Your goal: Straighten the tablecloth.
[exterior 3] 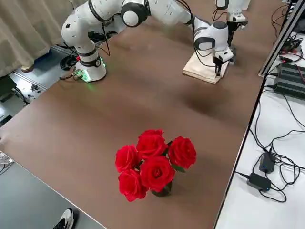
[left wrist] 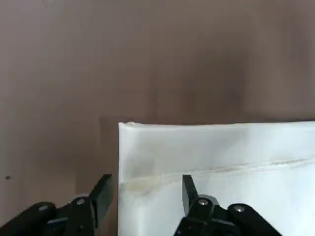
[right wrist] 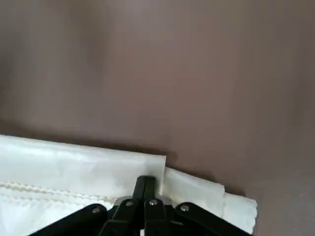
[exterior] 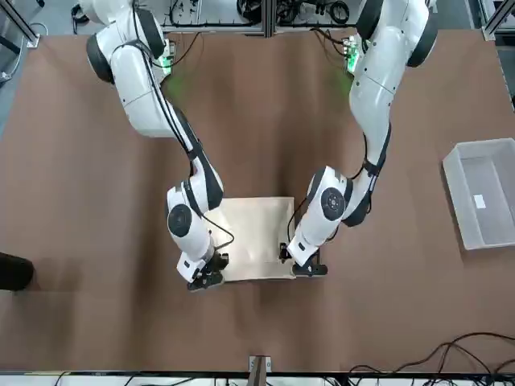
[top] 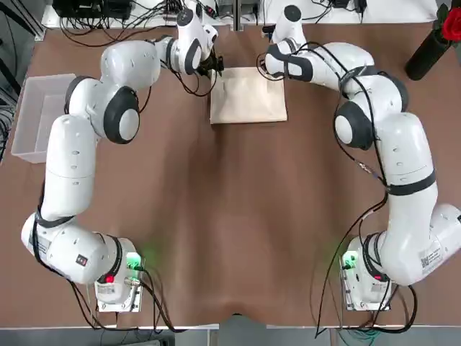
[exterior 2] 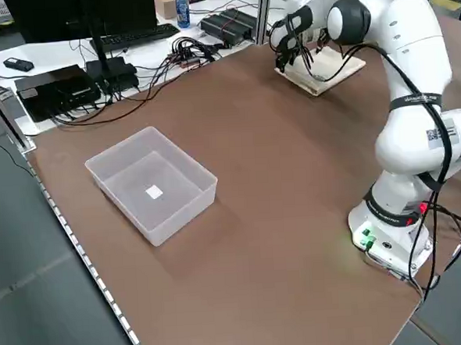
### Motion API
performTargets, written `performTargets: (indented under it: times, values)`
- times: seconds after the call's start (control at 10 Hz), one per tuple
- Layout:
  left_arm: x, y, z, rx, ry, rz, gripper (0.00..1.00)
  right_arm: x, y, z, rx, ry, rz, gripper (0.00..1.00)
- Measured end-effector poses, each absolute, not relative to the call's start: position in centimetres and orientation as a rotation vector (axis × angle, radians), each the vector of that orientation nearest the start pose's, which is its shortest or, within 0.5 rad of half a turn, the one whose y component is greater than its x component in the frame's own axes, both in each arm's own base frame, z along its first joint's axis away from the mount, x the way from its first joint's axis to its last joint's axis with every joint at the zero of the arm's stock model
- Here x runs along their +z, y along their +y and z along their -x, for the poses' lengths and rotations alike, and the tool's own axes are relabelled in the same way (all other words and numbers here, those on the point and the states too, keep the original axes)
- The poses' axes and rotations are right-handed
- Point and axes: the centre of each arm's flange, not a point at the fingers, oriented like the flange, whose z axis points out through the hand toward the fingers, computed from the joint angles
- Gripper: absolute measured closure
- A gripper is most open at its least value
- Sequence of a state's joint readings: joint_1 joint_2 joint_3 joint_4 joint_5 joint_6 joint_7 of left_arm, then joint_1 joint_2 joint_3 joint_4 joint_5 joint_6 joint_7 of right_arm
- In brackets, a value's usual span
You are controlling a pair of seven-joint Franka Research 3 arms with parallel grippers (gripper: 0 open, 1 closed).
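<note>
Nearby — clear box [top: 37, 115], roses [exterior 3: 151, 162] — well apart from tablecloth [top: 248, 95].

Even, diffuse overhead light falls on the brown counter [top: 230, 216], with only soft shadows beneath the arms; the tablecloth [left wrist: 221, 162] reads pale and slightly washed out at close range, and the wrist views are soft, their backgrounds faintly blurred
</note>
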State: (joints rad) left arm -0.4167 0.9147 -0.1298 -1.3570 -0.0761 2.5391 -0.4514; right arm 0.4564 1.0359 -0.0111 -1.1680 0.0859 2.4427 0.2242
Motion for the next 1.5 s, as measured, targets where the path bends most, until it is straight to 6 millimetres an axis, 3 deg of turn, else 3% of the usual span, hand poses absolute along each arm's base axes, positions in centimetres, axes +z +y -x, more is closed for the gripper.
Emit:
performTargets:
  times: [0.3, 0.6, 0.8, 0.9, 1.0, 1.1, 1.5]
  values:
    - [19.4, -36.6, -66.4, -0.277, -0.046, 3.377, 0.37, 17.9, 34.0, -70.6, -0.317, -0.252, 2.984, 0.99]
    - [19.5, -36.5, -66.5, -0.284, -0.014, 3.376, 0.51, 17.9, 34.0, -70.6, -0.317, -0.252, 2.984, 0.99]
    - [19.4, -36.9, -66.2, -0.277, -0.003, 3.377, 0.68, 17.9, 34.0, -70.6, -0.317, -0.252, 2.984, 0.99]
    - [19.2, -37.1, -65.9, -0.267, 0.004, 3.375, 0.71, 17.9, 34.0, -70.6, -0.317, -0.252, 2.984, 0.99]
    - [19.1, -37.1, -65.9, -0.264, 0.004, 3.374, 0.89, 17.9, 34.0, -70.6, -0.317, -0.252, 2.984, 0.99]
    - [19.5, -37.0, -66.0, -0.268, 0.003, 3.375, 0.96, 17.9, 34.0, -70.6, -0.318, -0.252, 2.984, 0.99]
    - [21.2, -37.1, -66.0, -0.286, 0.009, 3.377, 0.96, 17.9, 34.0, -70.6, -0.319, -0.252, 2.984, 0.99]
